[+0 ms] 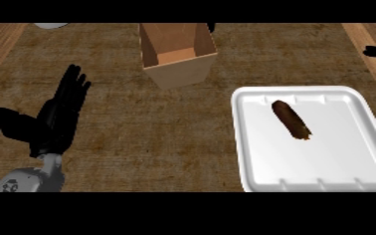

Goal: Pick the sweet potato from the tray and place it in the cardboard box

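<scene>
A brown sweet potato [291, 120] lies lengthwise on the white tray [323, 169] at the right of the counter. The open cardboard box [178, 55] stands at the top middle, tilted a little, with nothing visible inside. My left hand [60, 115] rests at the left with its fingers straight and pointing up, far from both the tray and the box. Only a dark fingertip of the right hand shows, at the right edge.
The counter top is brown and wood-grained, with wooden edges at the far left and far right. A white object [50, 25] peeks in at the top left. A small dark shape sits at the top edge behind the box [211, 27].
</scene>
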`<state>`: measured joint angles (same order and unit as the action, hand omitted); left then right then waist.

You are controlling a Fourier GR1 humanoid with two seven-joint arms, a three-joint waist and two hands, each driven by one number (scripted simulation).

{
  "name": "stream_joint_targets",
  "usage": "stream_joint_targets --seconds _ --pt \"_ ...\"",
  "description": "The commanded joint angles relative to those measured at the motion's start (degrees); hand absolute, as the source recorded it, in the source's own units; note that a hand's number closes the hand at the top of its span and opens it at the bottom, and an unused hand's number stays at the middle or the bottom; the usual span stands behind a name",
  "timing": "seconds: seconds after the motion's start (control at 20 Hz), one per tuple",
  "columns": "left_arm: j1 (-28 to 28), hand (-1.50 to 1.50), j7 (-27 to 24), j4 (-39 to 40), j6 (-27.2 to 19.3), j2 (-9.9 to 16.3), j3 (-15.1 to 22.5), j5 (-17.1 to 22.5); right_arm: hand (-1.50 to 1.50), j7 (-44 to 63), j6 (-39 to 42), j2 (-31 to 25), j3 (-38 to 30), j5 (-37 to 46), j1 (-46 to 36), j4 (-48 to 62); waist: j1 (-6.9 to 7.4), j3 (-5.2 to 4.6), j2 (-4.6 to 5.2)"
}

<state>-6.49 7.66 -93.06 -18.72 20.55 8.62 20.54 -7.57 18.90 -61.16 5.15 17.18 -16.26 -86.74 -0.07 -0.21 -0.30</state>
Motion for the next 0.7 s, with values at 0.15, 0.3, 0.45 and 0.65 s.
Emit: stream_joint_targets --seconds 0.15,0.3,0.45,0.65 --pt "0.55 0.00 -2.97 1.90 0.40 -2.70 -0.68 -2.07 -1.50 17.30 8.90 6.39 2.73 -2.65 -0.58 -13.65 -0.07 0.16 0.17" --pt "0.25 0.00 -0.20 1.05 2.26 -1.68 -1.63 -1.55 -1.50 20.29 10.32 10.99 4.75 -1.30 -2.12 -13.93 0.32 0.18 0.29" --pt "-0.01 0.00 -0.53 2.36 5.31 -0.83 -4.72 -0.48 -1.50 24.88 13.89 13.70 4.03 -1.39 -3.62 -17.05 0.22 0.18 0.27" --pt "-0.12 0.00 1.10 0.91 4.43 -3.02 -3.67 -2.36 -1.50 25.96 13.65 16.88 5.40 5.60 -2.96 -15.70 0.24 0.19 0.30"
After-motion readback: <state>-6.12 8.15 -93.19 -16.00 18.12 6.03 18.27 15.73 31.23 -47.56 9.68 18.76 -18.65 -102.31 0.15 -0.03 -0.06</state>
